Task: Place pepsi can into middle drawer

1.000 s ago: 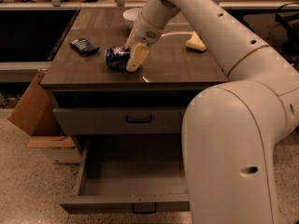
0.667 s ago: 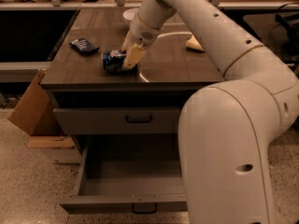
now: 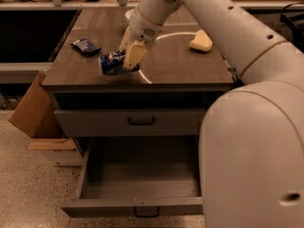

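Note:
The pepsi can (image 3: 110,63), blue and dented, is held on its side just above the front left of the wooden cabinet top (image 3: 190,65). My gripper (image 3: 127,56) comes down from above and is shut on the can's right end, with one tan finger (image 3: 134,55) in front of it. The middle drawer (image 3: 142,175) is pulled open below, showing a plain grey interior with nothing in it. Its front with a small dark handle (image 3: 146,212) is at the bottom edge of the view. My large white arm (image 3: 251,141) fills the right side.
A flat dark blue snack packet (image 3: 85,46) lies left of the can. A yellow item (image 3: 201,41) sits at the back right of the top. The upper drawer front (image 3: 141,121) with a black bar handle is shut. A cardboard box (image 3: 28,110) leans on the floor at left.
My gripper and the can have shifted a little to the left and toward the front edge of the cabinet top. The drawers have not moved.

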